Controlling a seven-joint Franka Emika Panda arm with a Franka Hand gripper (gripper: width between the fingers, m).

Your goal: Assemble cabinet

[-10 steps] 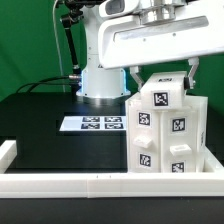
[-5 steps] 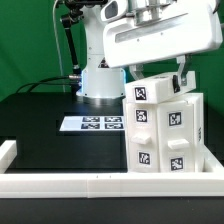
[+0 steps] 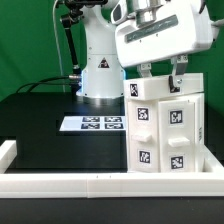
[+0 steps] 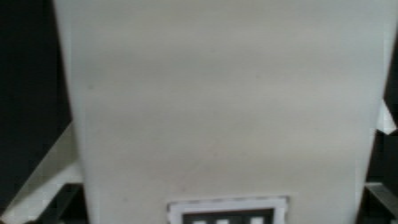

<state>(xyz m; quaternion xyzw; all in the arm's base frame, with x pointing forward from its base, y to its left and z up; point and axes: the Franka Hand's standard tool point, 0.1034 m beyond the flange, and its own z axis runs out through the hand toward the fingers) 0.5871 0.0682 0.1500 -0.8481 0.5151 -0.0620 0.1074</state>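
Observation:
The cabinet (image 3: 165, 125) is a tall white box with drawer-like blocks and several black-and-white tags, standing at the exterior view's right, slightly tilted, near the front rail. My gripper (image 3: 162, 72) is at its top, one finger (image 3: 145, 70) on each side of the upper edge, shut on the separate white block on top of the cabinet. In the wrist view a plain white face of that block (image 4: 222, 100) fills the frame, with a tag (image 4: 228, 212) at its edge. The fingertips are mostly hidden there.
The marker board (image 3: 92, 123) lies flat on the black table to the cabinet's left in the exterior view. A long white rail (image 3: 100, 183) runs along the table's front, with a raised end at the left. The robot's base (image 3: 100, 78) stands behind.
My hand has turned and tilted, and the block on top of the cabinet has turned with it. The fingers now stand closer together in the exterior view.

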